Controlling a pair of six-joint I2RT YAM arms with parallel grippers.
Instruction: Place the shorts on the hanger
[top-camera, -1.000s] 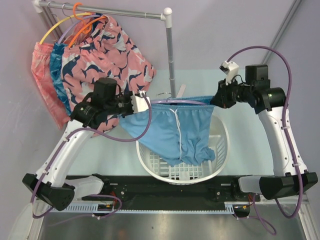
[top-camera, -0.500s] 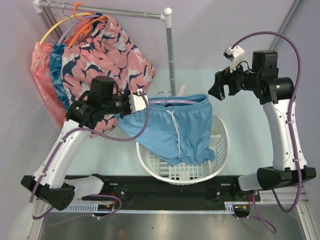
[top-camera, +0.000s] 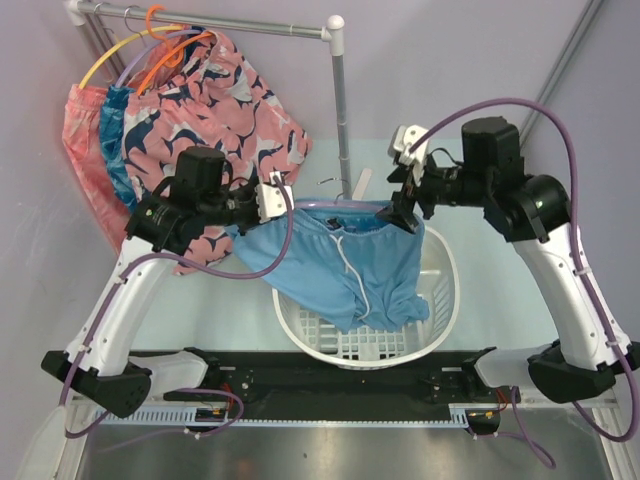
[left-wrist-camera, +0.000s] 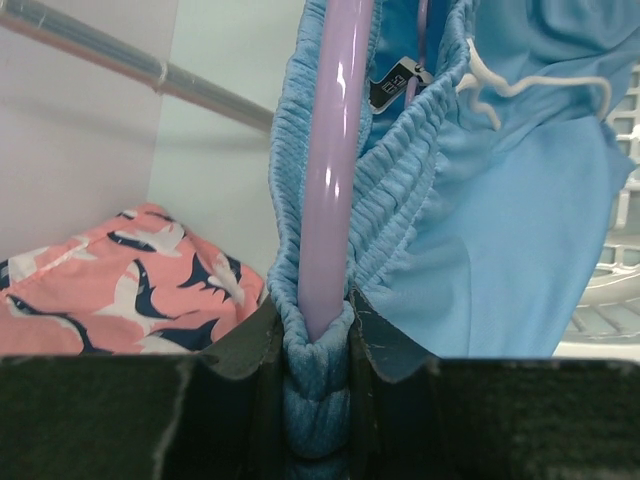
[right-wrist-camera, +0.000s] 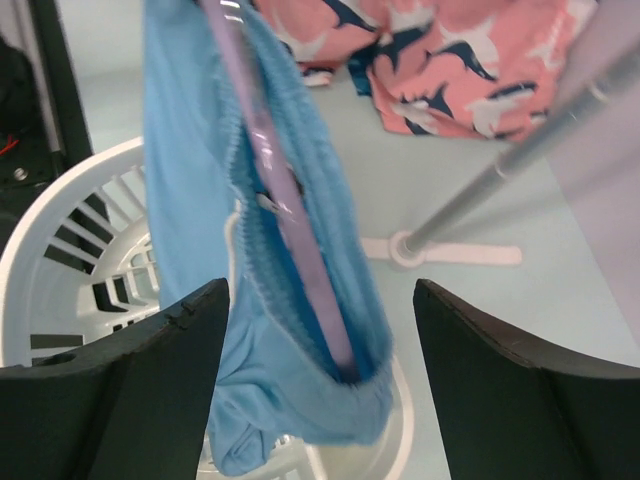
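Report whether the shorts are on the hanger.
On: the hanger runs inside the waistband of the shorts at both ends.

Couldn't see hanger (left-wrist-camera: 335, 150) tip in L wrist view: buried in shorts (left-wrist-camera: 500, 250) waistband fold betw. left hand (left-wrist-camera: 318, 338) fingers. Upper end cut by top edge. In R wrist view, was blurred, w/ hanger & shorts both cut at top. From above, mostly hid hanger bar under waistband; thin hook visible just beyond it. Covered much of basket (top-camera: 441, 306) w/ shorts legs.
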